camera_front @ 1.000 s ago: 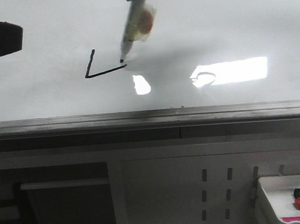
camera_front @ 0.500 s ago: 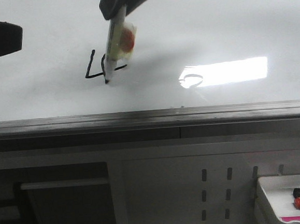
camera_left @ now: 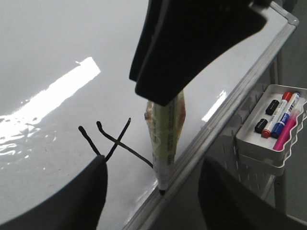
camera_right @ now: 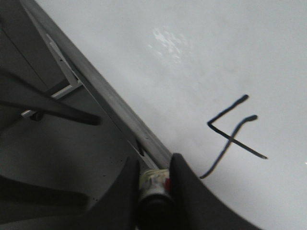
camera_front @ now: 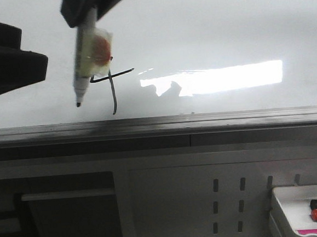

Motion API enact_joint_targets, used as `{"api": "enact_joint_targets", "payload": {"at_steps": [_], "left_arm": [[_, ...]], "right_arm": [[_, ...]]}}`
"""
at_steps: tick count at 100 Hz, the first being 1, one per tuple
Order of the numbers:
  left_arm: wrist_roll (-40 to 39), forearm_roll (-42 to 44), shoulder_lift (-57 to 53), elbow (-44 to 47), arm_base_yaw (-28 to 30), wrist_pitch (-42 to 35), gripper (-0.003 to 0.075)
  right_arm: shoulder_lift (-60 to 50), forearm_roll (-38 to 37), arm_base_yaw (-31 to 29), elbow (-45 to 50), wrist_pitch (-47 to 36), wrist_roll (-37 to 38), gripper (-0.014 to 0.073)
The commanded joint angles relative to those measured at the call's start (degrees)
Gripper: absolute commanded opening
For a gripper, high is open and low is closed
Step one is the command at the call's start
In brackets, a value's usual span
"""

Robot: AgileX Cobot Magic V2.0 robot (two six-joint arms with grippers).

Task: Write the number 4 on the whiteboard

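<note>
— Black ink on the whiteboard [camera_front: 223,31]: is the 4 [camera_front: 112,86] there?
— Yes, low on the board just above its grey rail [camera_front: 159,126], crossbar and long tail showing.
— Who holds the marker [camera_front: 82,69]?
— The right gripper [camera_right: 154,179], fingers pinching its barrel; the tip hangs just left of the 4.
— And the left gripper [camera_left: 151,191]?
— Fingers spread apart, holding nothing, off to the left
— Anything else?
— A tray [camera_front: 282,218] of markers, lower right

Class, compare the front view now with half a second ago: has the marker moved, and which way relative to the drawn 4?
Yes. The marker has moved left; its tip now sits left of the number 4, clear of the finished vertical stroke on the whiteboard.
</note>
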Motion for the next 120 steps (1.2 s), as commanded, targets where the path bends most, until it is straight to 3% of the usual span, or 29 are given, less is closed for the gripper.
{"api": "enact_joint_targets", "payload": {"at_steps": [1, 35, 45, 66, 100, 108, 120], "left_arm": [[-0.7, -3.2, 0.9, -1.9, -0.7, -3.8, 0.0388], [-0.7, -1.7, 2.2, -1.9, -0.7, -4.0, 0.0368], [-0.7, -1.7, 2.2, -1.9, -0.7, -4.0, 0.0269], [-0.7, -1.7, 2.2, -1.9, -0.7, -4.0, -0.0015], [-0.9, -1.7, 2.2, -1.9, -0.7, -4.0, -0.002], [-2.0, -1.7, 2.2, -1.9, -0.7, -4.0, -0.002], [-4.0, -4.2, 2.2, -1.9, -0.7, -2.9, -0.002]], "right_arm": [[-2.6, -0.7, 1.4, -2.9, -2.2, -0.6, -0.0066], [-2.6, 0.1, 5.1, -3.8, -1.5, -0.6, -0.0066], [-2.7, 1.2, 5.2, -3.8, -1.6, -0.6, -0.0066], [-2.8, 2.7, 5.2, -3.8, -1.8, -0.6, -0.0066], [-2.8, 3.2, 5.2, -3.8, -3.5, -0.6, -0.0054], [-2.8, 3.2, 5.2, -3.8, -4.6, -0.6, 0.005], [-2.8, 3.2, 5.2, -3.8, -7.4, -0.6, 0.0399]]}}
